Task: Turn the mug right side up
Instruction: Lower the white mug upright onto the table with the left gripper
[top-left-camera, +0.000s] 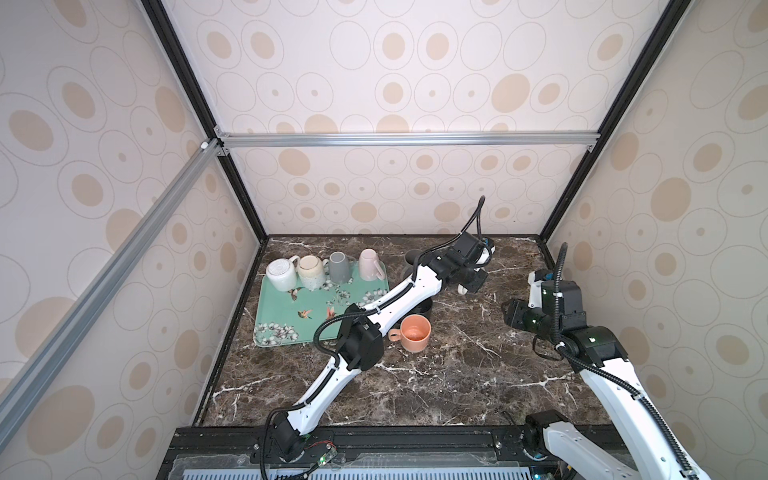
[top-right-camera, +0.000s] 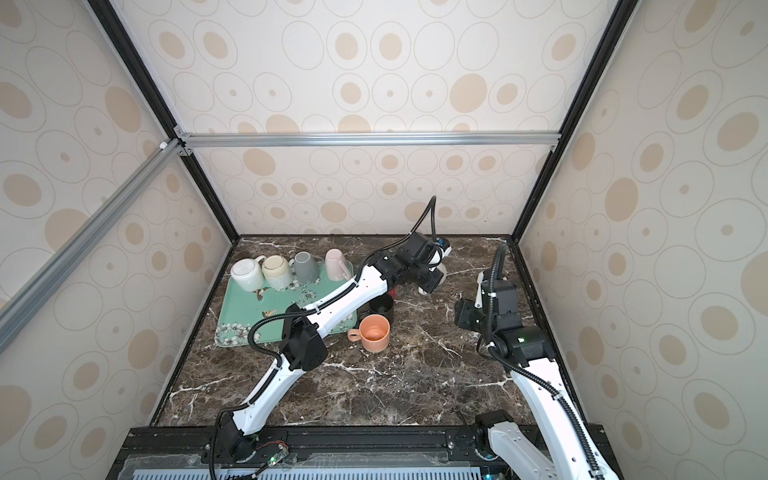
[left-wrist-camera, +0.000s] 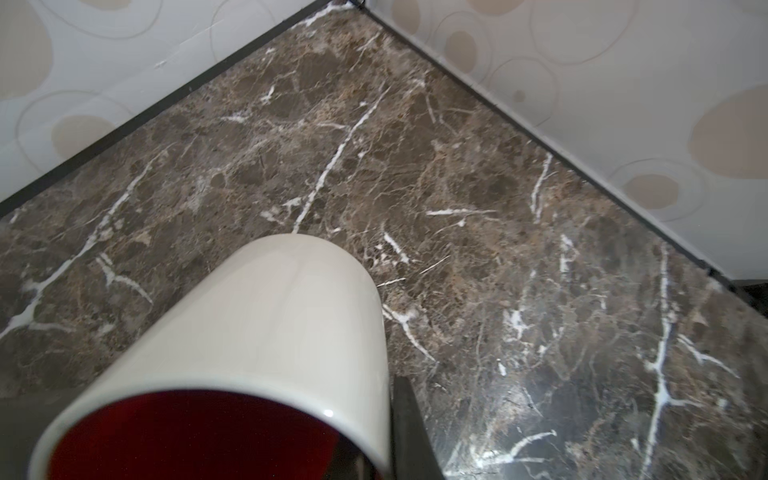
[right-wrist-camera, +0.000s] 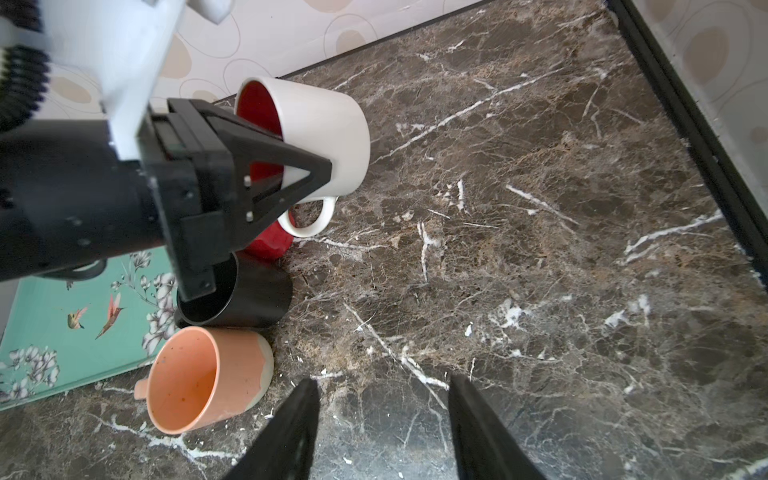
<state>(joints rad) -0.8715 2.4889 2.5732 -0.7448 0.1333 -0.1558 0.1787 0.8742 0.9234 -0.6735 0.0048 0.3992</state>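
White mug (right-wrist-camera: 328, 124), red inside, tilted, rim in left hand (right-wrist-camera: 309, 174)

Above the dark marble desk (top-right-camera: 415, 386), the left claw (top-right-camera: 432, 283) reaches past the teal floral tray (top-right-camera: 245, 318), a mostly hidden white ceramic mug (top-right-camera: 422, 291) at its tip.

1. Both top views look steeply down from high above the near edge of the table (top-left-camera: 457, 374), far off, with it in each frame's lower middle; they share nearly the whole scene.
2. The left wrist view sits very close to the white mug (left-wrist-camera: 270, 332), facing the table's far corner.
3. The right wrist view looks across the table toward the tray (right-wrist-camera: 41, 299), sharing that mug.
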